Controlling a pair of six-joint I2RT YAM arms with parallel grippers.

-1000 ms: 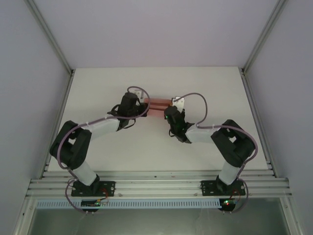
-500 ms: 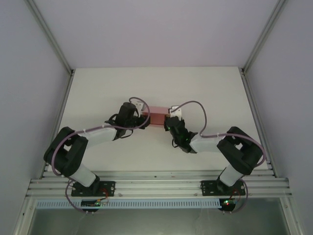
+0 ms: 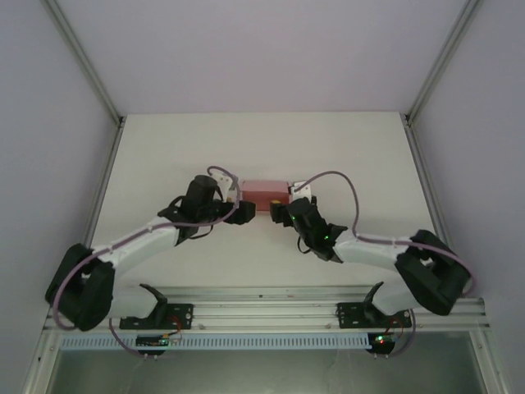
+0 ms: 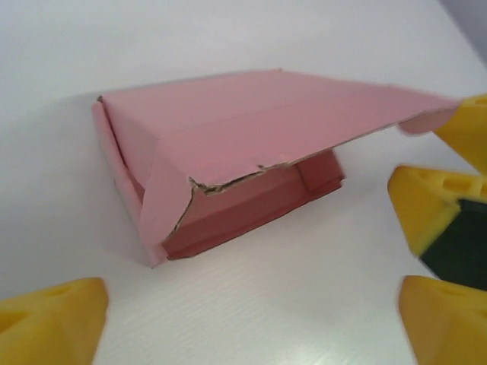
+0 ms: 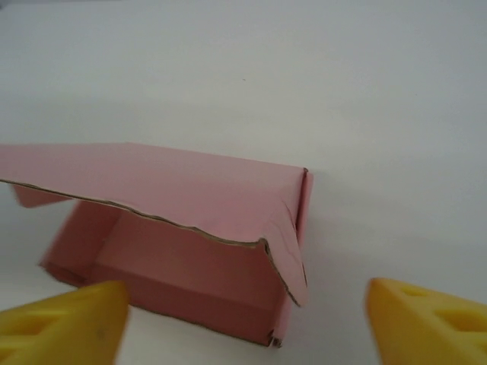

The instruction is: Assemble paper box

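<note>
The paper box [image 3: 264, 195] is a small pink card box resting on the white table [image 3: 164, 156] between my two grippers. Its lid [image 4: 251, 114] stands ajar over the tray, with a rough front edge and a corner flap hanging down [image 5: 285, 251]. My left gripper [image 3: 243, 213] is open just left of the box, its yellow fingers [image 4: 46, 323] spread wide and short of the card. On the box's right my right gripper [image 3: 281, 212] is open too, fingers [image 5: 434, 323] apart and touching nothing. The right gripper's yellow fingertips [image 4: 430, 209] show in the left wrist view.
Grey enclosure walls and metal frame posts [image 3: 426, 90] border the table on three sides. An aluminium rail [image 3: 262, 308] with both arm bases runs along the near edge. Both arms are bent, elbows [image 3: 78, 287] raised near the table's side edges.
Both grippers have gone from shut on the box's ends to wide open, letting it go. The box has come nearer, onto the table. Both arms have drawn back, elbows swung outward.
</note>
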